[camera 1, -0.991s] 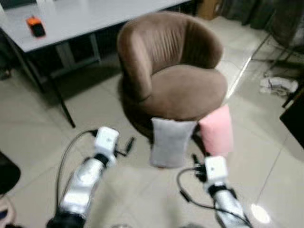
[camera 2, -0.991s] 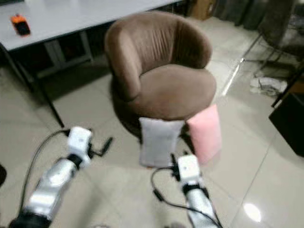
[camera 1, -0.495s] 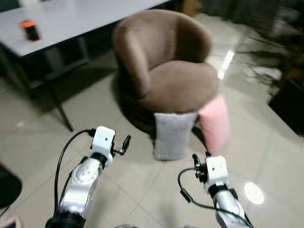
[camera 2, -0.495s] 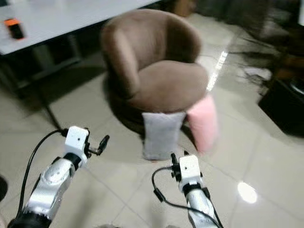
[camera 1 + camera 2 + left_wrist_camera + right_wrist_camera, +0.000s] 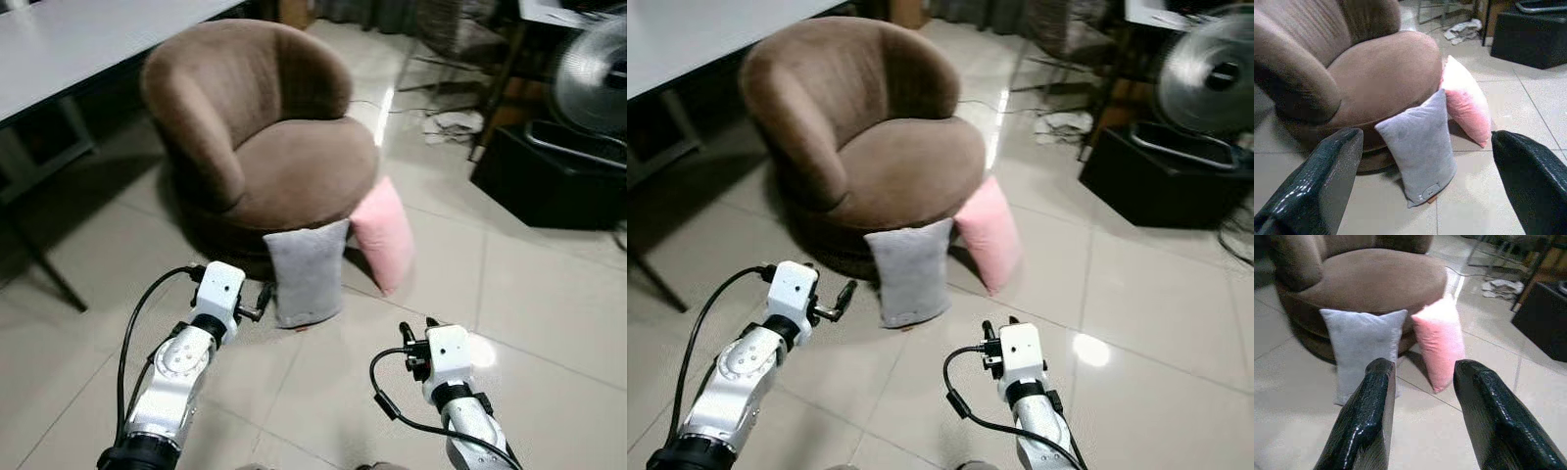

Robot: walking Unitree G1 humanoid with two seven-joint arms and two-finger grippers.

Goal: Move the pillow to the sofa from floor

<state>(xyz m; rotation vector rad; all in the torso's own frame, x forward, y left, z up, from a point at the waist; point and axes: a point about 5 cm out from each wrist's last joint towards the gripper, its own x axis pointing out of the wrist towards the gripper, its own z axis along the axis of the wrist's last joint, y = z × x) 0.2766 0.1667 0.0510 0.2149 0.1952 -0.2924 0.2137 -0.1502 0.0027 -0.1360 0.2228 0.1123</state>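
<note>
A grey pillow (image 5: 306, 279) stands on the tiled floor, leaning against the front of a brown round armchair (image 5: 284, 166). A pink pillow (image 5: 384, 235) leans on the chair just right of it, touching the grey one. My left gripper (image 5: 263, 297) hovers open close to the grey pillow's left edge; in the left wrist view its fingers (image 5: 1322, 186) are spread wide with the grey pillow (image 5: 1420, 147) between them, farther off. My right gripper (image 5: 418, 328) is open and empty, short of both pillows; in the right wrist view the pink pillow (image 5: 1439, 340) lies ahead.
A black box (image 5: 549, 181) and a fan (image 5: 593, 73) stand on the right. A grey table (image 5: 59, 49) with a dark leg is at the back left. Cloth and cables (image 5: 451, 122) lie on the floor behind the chair.
The camera has swung to the right, so chair and pillows sit further left in the picture and the box and fan have come into view. Both grippers stay open and empty.
</note>
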